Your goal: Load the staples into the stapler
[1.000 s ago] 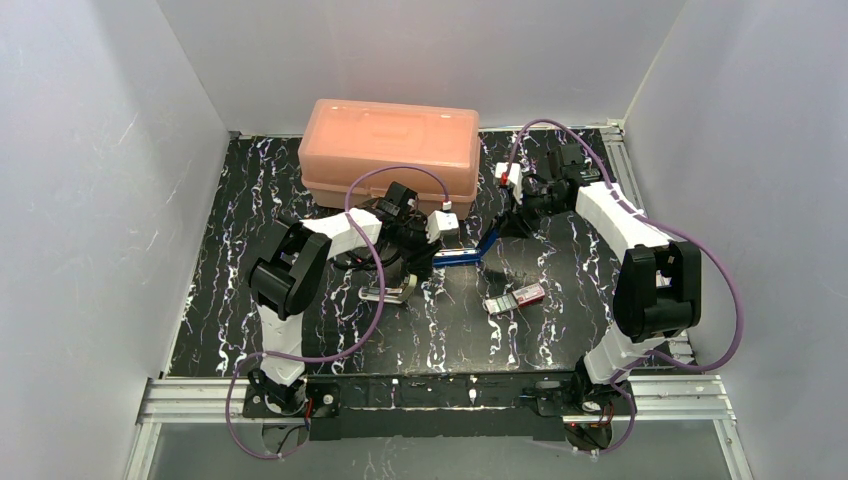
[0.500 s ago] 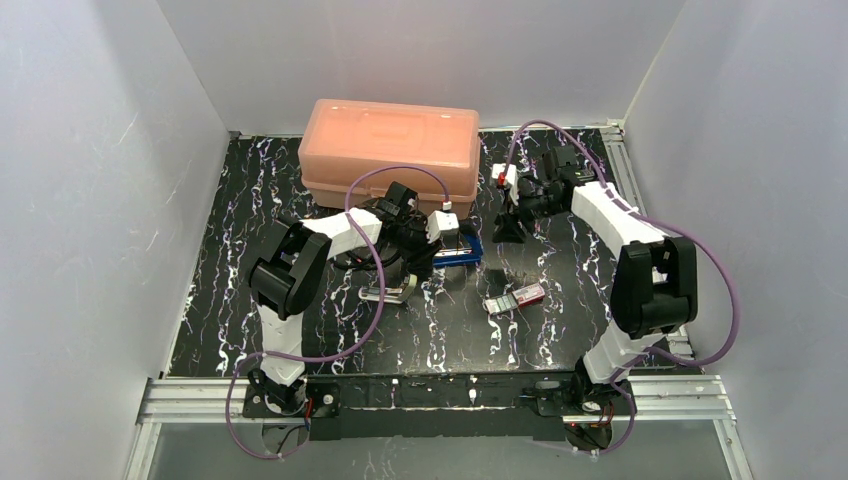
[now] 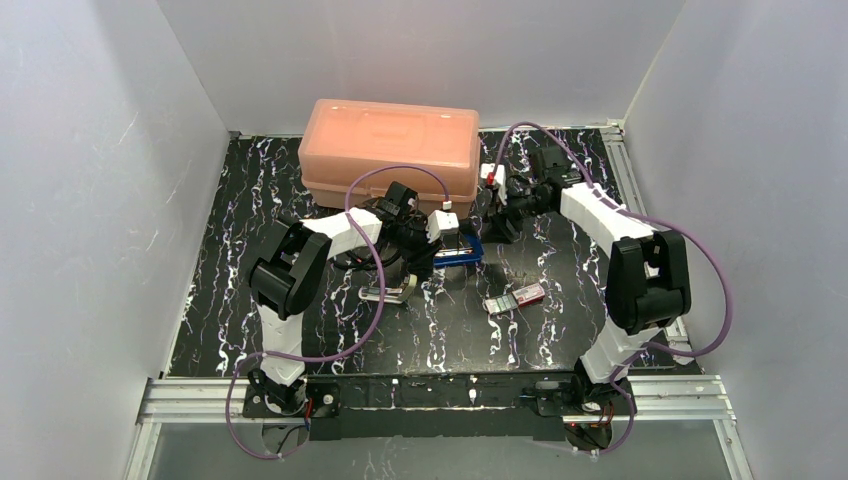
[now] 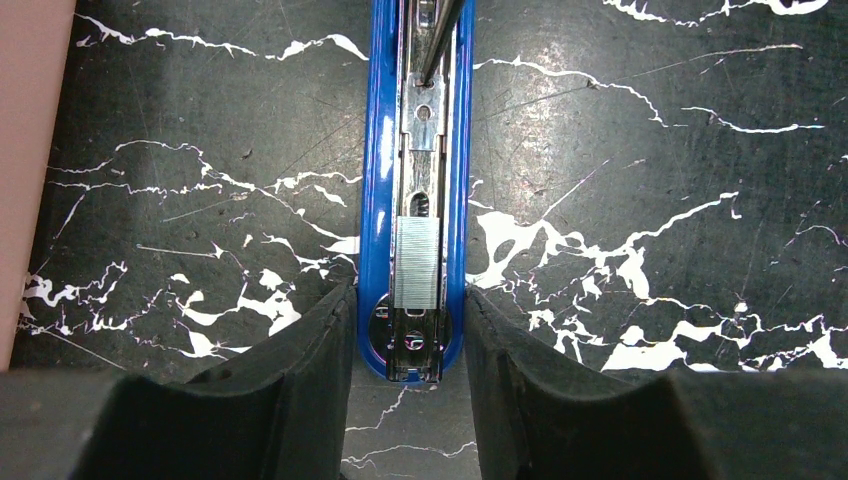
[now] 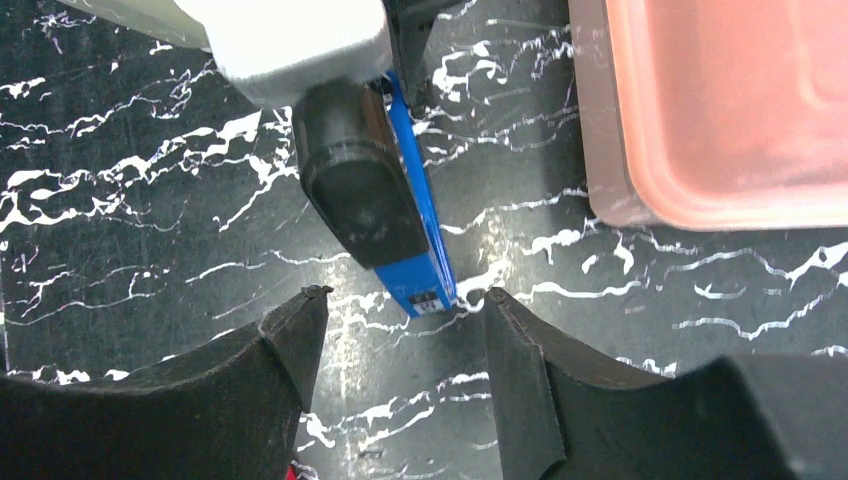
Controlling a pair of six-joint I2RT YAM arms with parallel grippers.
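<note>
Marbled black table [image 3: 560, 325], blue stapler [image 4: 375, 150] in left tool [image 4: 407, 305].

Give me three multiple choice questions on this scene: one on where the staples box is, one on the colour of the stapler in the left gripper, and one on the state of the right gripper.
1. Where is the staples box?
A. lying on the table, apart from both grippers
B. on a shelf on the wall
C. held up in the air

2. What colour is the stapler in the left gripper?
A. green
B. blue
C. yellow

3. What state is the right gripper in?
A. shut on the staples box
B. shut on the stapler
C. open, holding nothing

Answers:
1 A: the top view shows it flat on the table, nearer the arm bases than the stapler.
2 B: the left wrist view shows blue sides clamped between the fingers.
3 C: its fingers stand apart, with gaps on both sides of the stapler's tip.
</note>
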